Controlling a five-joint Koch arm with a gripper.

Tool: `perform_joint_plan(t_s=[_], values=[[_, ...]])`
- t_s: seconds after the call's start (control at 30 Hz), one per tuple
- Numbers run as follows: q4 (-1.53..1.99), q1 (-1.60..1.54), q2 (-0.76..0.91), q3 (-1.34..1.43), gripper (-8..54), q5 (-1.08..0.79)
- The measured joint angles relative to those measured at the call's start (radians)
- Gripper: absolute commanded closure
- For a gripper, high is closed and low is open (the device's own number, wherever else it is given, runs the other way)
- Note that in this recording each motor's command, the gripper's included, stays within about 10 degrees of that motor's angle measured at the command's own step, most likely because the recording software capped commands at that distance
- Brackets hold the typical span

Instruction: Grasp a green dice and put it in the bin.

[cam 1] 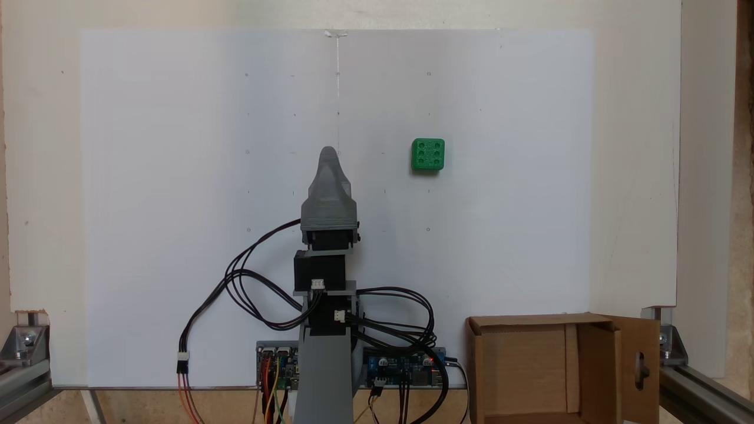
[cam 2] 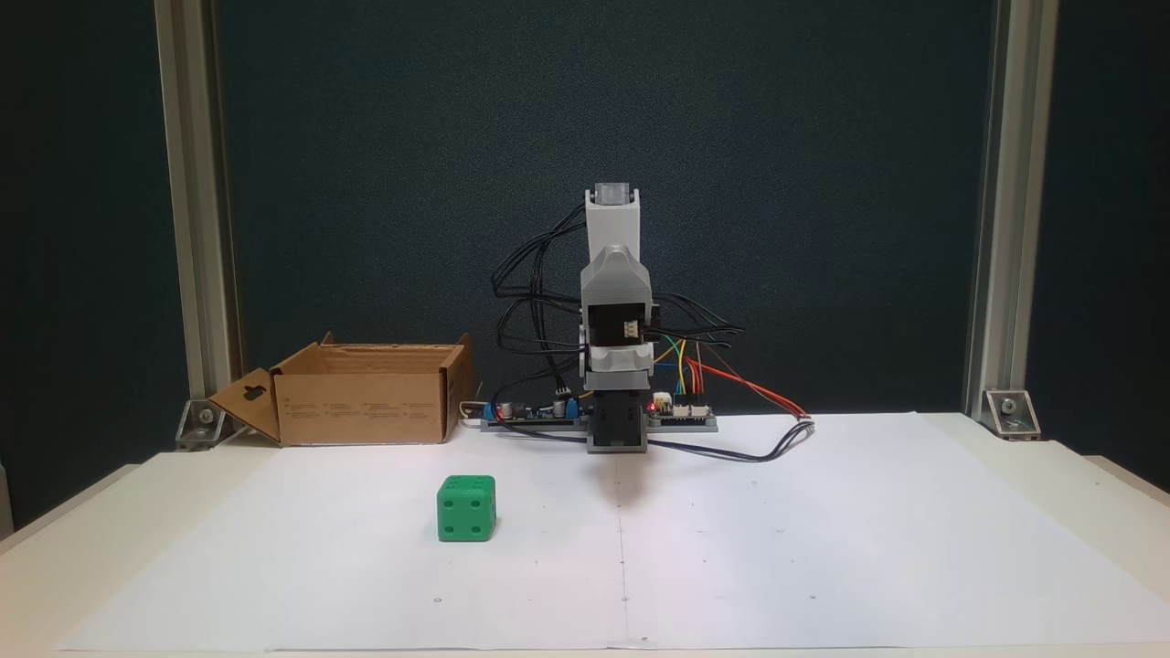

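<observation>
The green dice (cam 1: pixel 427 154) (cam 2: pixel 467 508) lies alone on the white sheet, its six-pip face up in the view from above. The arm is folded over its base, and my gripper (cam 1: pixel 328 154) (cam 2: pixel 618 444) points out over the sheet. It is well apart from the dice, which lies to its right in the view from above. Only one grey tip shows, so the jaws' state is unclear; nothing is seen in them. The bin (cam 1: pixel 530 321) (cam 2: pixel 356 402), an open brown cardboard box with a slotted flap (cam 1: pixel 641 368), stands beside the arm's base.
Circuit boards (cam 1: pixel 400 365) (cam 2: pixel 681 416) and looping black cables (cam 1: pixel 235 282) sit around the arm's base. Aluminium frame posts (cam 2: pixel 996 228) and corner brackets (cam 1: pixel 23 341) stand at the table's edges. The white sheet (cam 1: pixel 177 176) covers most of the table.
</observation>
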Motion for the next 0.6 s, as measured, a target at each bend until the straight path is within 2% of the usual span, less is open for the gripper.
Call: perform_joint_plan(t_s=[0.17, 0.6], values=[[0.11, -0.038, 0.0, 0.002, 0.4, -0.097], [0.11, -0.038, 0.0, 0.0, 0.4, -0.101]])
